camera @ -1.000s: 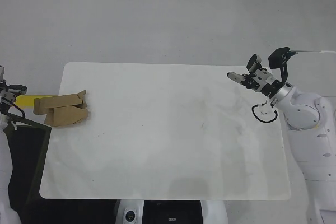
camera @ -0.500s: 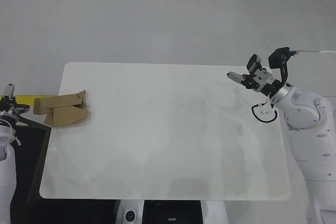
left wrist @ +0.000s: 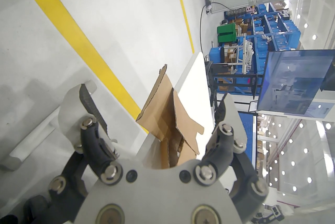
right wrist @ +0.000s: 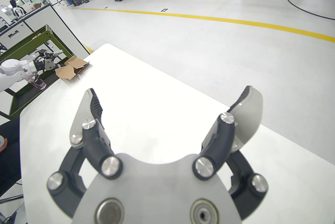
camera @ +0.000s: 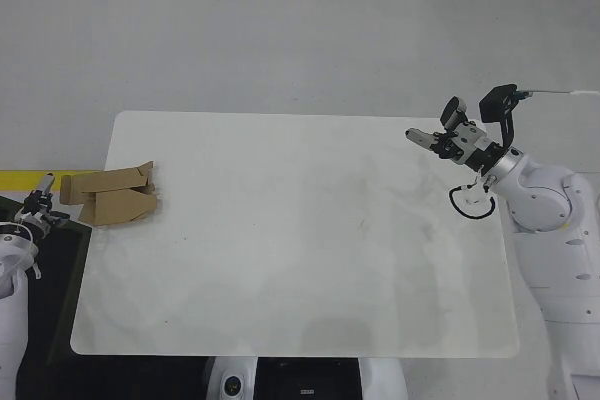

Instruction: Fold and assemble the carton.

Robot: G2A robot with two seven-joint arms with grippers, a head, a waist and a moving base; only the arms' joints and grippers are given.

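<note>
Carton (camera: 110, 195) sat at the table's (camera: 300, 250) left edge, far half, partly folded with flaps up and one end hanging off the side. Left gripper (camera: 42, 192) was off the table, just beside that overhanging end and aimed at it; I couldn't tell whether it touched. From the left wrist, the left gripper (left wrist: 155, 100) had its fingers wide and nothing in them, and the carton (left wrist: 167, 115) lined up in the gap. This looked like the approach for a first grab. To do it well, I'd take the overhanging panel squarely between the pads, well past the edge, and avoid catching a loose flap alone. Then I'd drag it toward mid-table, where both arms can work the folds. I'd clamp lightly, since corrugated board creases easily, and keep the pull level so it doesn't tip off the side. Right gripper (camera: 425, 138) hung over the far right corner, well apart from the carton. From its own wrist, the right gripper (right wrist: 169, 95) was spread wide and empty, pointing out over the table's far edge, with the carton (right wrist: 70, 69) and the left gripper (right wrist: 48, 59) off to the left.
</note>
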